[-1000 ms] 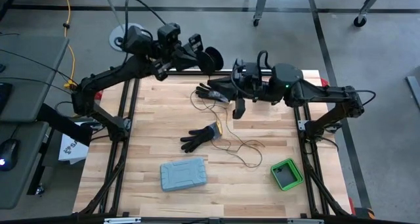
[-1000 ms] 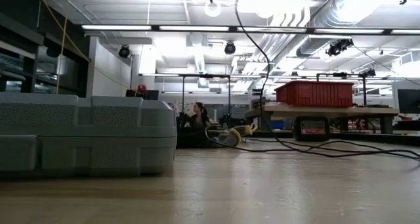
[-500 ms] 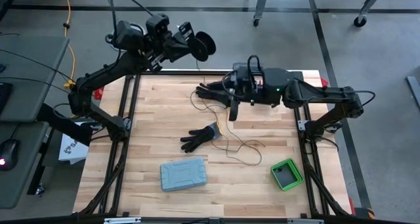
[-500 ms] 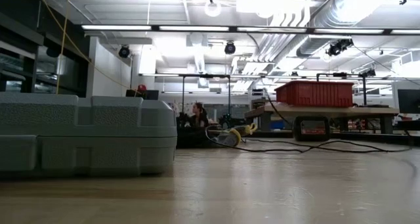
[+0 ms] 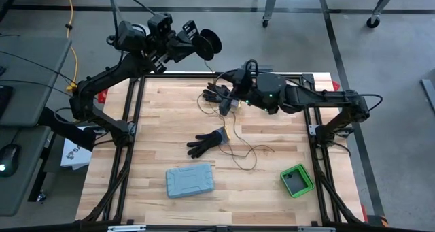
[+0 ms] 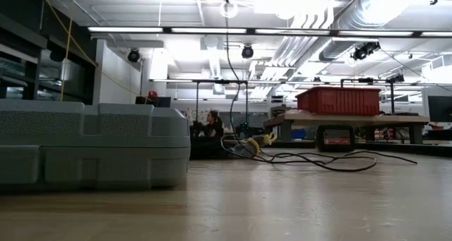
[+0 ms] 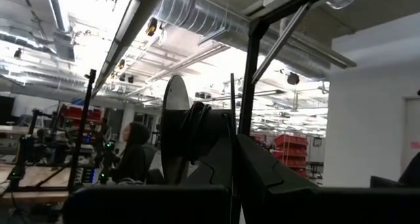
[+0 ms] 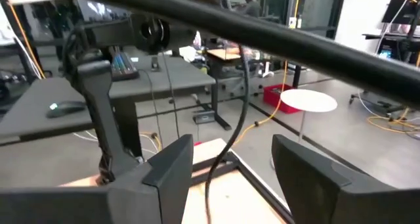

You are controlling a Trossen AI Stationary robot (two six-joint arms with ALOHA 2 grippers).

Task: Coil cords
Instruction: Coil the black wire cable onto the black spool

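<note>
Workshop floor all round, a pale wooden table (image 5: 170, 123) in the middle, and your cord (image 5: 238, 147) lies as a loose squiggle across its centre, one strand rising toward the far edge. Your left gripper (image 5: 194, 41) is raised beyond the table's far-left corner, jaws clamped on a dark spool (image 5: 209, 45) with its axle roughly level, likely so the wire can wind on. Your right gripper (image 5: 228, 99) is held high over the far middle, jaws spread wide with the strand running between its fingers (image 8: 172, 168) but not pinched, apparently as a guide. A black glove (image 5: 207, 141) lies beside the cord; a grey case (image 5: 189, 181) and a green box (image 5: 296, 179) stand well clear at the near side.
</note>
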